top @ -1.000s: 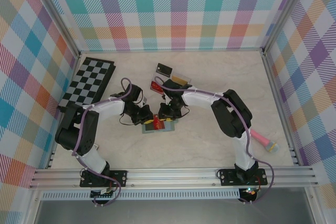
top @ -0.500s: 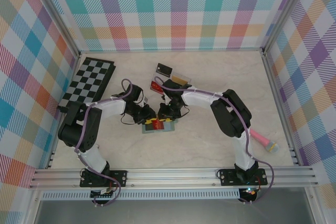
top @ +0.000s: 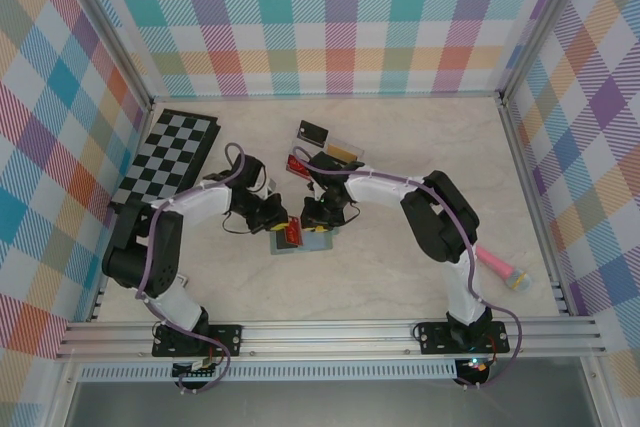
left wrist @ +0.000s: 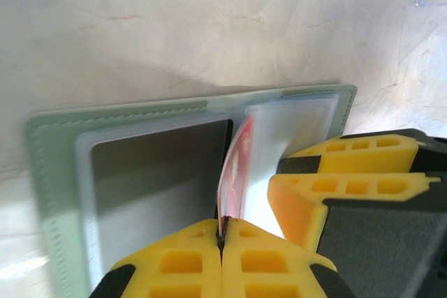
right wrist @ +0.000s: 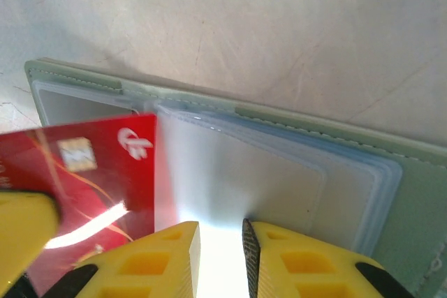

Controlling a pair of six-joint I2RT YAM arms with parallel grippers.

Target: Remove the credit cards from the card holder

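The card holder (top: 318,244) lies open on the worktop (top: 400,277), just below the middle of the top view and between the two arms. The left fingers (left wrist: 181,263) are closed on a red credit card (left wrist: 236,172) — it stands on edge over the holder's middle. The right fingers (right wrist: 293,256) sit narrowly parted on the clear sleeves — whether they pinch one cannot be told.

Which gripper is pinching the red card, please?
The left gripper: it is shut on the red card, whereas the right gripper sits at the sleeves of the card holder.
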